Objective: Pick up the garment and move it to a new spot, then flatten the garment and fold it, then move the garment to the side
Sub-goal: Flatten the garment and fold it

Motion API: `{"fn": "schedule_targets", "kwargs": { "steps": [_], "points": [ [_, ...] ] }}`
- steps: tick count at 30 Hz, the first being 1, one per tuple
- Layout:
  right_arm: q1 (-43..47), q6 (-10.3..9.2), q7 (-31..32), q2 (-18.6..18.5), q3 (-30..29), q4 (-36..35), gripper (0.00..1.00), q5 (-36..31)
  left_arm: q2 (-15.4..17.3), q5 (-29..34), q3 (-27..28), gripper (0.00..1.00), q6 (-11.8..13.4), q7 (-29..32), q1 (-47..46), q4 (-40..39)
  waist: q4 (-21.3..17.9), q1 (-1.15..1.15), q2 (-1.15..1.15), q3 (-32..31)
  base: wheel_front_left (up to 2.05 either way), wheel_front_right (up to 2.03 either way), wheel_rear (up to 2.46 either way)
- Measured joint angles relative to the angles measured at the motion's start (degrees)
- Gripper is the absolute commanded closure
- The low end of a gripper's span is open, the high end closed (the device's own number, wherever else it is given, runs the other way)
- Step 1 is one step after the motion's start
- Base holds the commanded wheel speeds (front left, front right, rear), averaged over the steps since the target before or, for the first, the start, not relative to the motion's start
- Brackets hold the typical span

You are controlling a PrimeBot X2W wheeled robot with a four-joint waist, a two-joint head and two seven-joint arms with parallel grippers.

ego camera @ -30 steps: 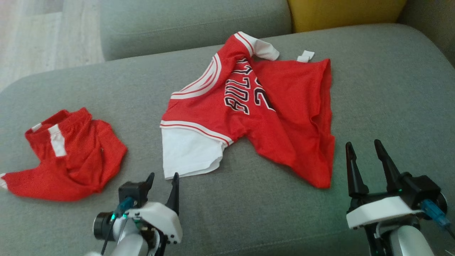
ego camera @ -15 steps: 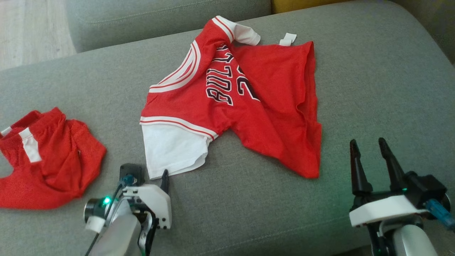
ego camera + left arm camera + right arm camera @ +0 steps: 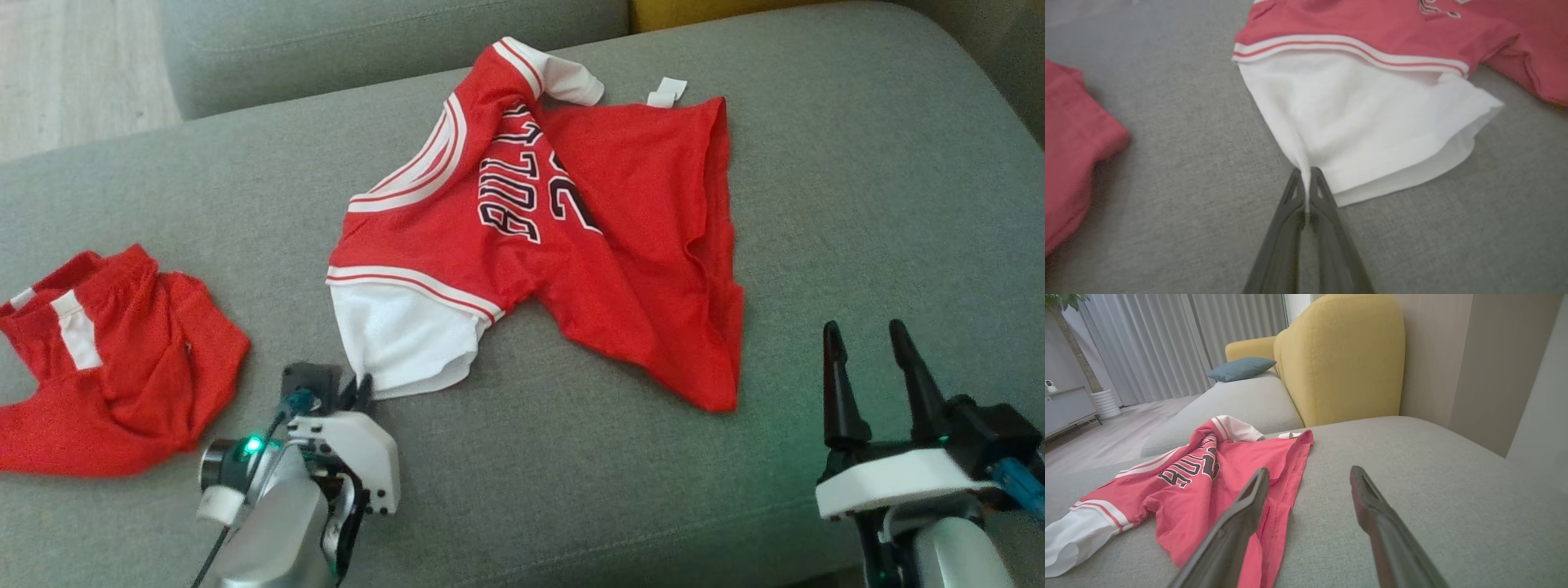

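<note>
1 soft, light red jersey (image 3: 620, 245) lies crumpled on the grey fabric sofa cushion (image 3: 857, 204). The left gripper (image 3: 362, 390) is pinched on its white sleeve (image 3: 1372, 122) hem; the cloth will likely drape limply. The right gripper (image 3: 864, 327) stands with fingers apart, and could take the red hem.

Two red garments, two grippers, one grey sofa (image 3: 857, 204).
One jersey (image 3: 555, 237) centre, one pair of shorts (image 3: 122, 359) far left; left gripper (image 3: 363, 390) lower left, right gripper (image 3: 864, 328) lower right.

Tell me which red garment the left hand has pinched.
The lettered jersey, white sleeve clamped in the left hand; the red shorts lie apart, untouched.
</note>
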Motion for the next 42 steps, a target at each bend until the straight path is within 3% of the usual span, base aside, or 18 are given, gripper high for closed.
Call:
{"fn": "schedule_targets", "kwargs": {
  "steps": [7, 19, 32, 42],
  "points": [
    [0.3, 0.00, 4.1, 0.0, 0.4, 3.5, 0.00, 1.1, 0.0, -2.4, 2.4, 1.00, 1.0, -7.1, 0.9, -5.6, 1.2, 0.00, 0.00, -1.0, 0.00, 0.00, 0.00],
    [2.5, 0.00, 11.5, 0.1, 4.1, 10.4, 0.00, 12.2, 0.0, -1.0, 5.9, 1.00, 3.1, -7.8, 5.6, -21.6, 2.9, 0.00, 0.00, -1.6, 0.00, 0.00, 0.00],
    [-2.5, 0.00, 9.4, 0.1, 7.5, 20.0, 0.00, 22.1, 0.1, 0.4, 6.1, 1.00, 2.5, -7.8, 6.7, -23.1, 5.1, 0.00, 0.00, 0.0, 0.00, 0.00, 0.00],
    [-7.1, 0.00, 6.4, 0.0, 8.4, 27.5, 0.00, 22.9, 0.0, 0.8, 5.9, 1.00, 2.0, -7.8, 6.7, -22.6, 7.6, 0.00, 0.00, 0.8, 0.00, 0.00, 0.00]
  ]
}}
